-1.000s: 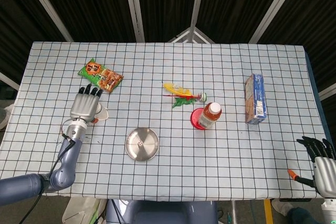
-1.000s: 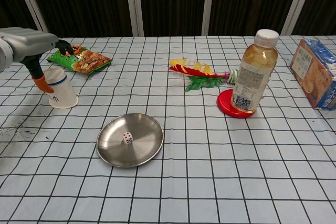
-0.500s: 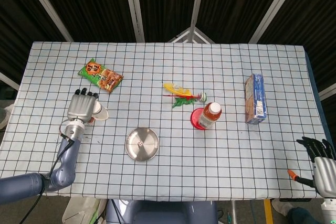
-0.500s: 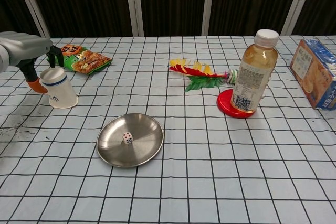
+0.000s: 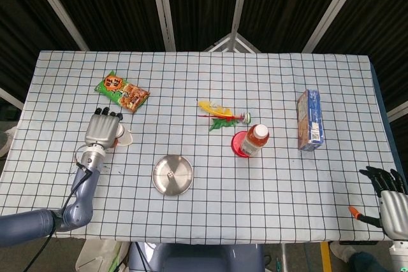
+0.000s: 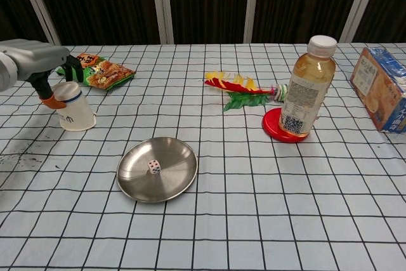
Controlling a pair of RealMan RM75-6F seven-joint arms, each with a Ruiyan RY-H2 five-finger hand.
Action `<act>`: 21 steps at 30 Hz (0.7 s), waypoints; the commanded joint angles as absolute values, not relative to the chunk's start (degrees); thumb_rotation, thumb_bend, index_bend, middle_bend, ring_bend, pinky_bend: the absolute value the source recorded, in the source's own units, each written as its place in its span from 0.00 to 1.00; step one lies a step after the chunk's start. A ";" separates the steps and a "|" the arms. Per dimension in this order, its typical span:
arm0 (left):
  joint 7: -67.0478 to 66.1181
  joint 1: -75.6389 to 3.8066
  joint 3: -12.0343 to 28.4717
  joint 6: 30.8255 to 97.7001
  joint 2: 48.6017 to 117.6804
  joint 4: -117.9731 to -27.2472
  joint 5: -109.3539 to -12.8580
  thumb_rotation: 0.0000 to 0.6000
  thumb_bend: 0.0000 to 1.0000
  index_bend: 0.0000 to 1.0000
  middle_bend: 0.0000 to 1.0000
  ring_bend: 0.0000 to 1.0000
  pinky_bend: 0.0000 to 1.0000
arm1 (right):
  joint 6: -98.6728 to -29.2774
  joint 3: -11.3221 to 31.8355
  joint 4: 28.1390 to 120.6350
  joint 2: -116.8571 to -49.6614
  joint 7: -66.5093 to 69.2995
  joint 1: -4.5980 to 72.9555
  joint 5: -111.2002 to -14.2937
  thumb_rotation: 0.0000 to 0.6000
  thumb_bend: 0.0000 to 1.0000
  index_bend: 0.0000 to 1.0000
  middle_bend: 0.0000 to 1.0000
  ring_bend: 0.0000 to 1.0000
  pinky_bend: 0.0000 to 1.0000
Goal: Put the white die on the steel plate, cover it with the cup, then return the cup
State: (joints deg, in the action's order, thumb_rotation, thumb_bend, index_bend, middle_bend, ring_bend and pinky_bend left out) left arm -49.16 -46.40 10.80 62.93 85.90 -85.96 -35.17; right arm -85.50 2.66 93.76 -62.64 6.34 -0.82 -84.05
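The white die (image 6: 153,166) lies in the steel plate (image 6: 174,179) near the table's front; the head view shows the die (image 5: 169,173) in the plate (image 5: 182,183) too. A white paper cup (image 6: 76,109) stands upside down, slightly tilted, left of the plate. My left hand (image 6: 38,68) reaches over it with fingers apart, and its orange-tipped thumb touches the cup's upper left side. In the head view the left hand (image 5: 102,128) covers part of the cup (image 5: 123,136). My right hand (image 5: 392,199) hangs off the table's front right corner, fingers spread, holding nothing.
A snack bag (image 6: 98,71) lies just behind the cup. A feathered shuttlecock (image 6: 238,90) sits mid-table, beside a drink bottle (image 6: 304,90) standing on a red lid (image 6: 274,128). A blue carton (image 6: 384,96) stands at the far right.
The left hand first drew back toward the table's front, then shifted slightly right, bringing its thumb against the cup. The cup shifted only slightly. The right hand stayed still.
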 commanded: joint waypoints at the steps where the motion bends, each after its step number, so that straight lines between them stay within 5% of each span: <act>1: -49.65 -46.60 10.51 63.08 85.96 -85.97 -34.91 1.00 0.40 0.30 0.32 0.15 0.16 | -85.52 2.71 93.71 -62.61 6.49 -0.87 -83.92 1.00 0.10 0.22 0.19 0.13 0.00; 21: -48.06 -46.93 10.82 63.52 84.58 -88.02 -34.00 1.00 0.44 0.34 0.36 0.18 0.17 | -85.40 2.79 93.58 -62.65 6.73 -0.85 -83.73 1.00 0.10 0.22 0.19 0.13 0.00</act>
State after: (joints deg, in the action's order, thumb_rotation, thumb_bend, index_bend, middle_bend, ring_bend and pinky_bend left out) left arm -48.19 -46.93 10.76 63.51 84.72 -87.87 -33.99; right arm -85.42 2.81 93.56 -62.64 6.74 -0.87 -83.68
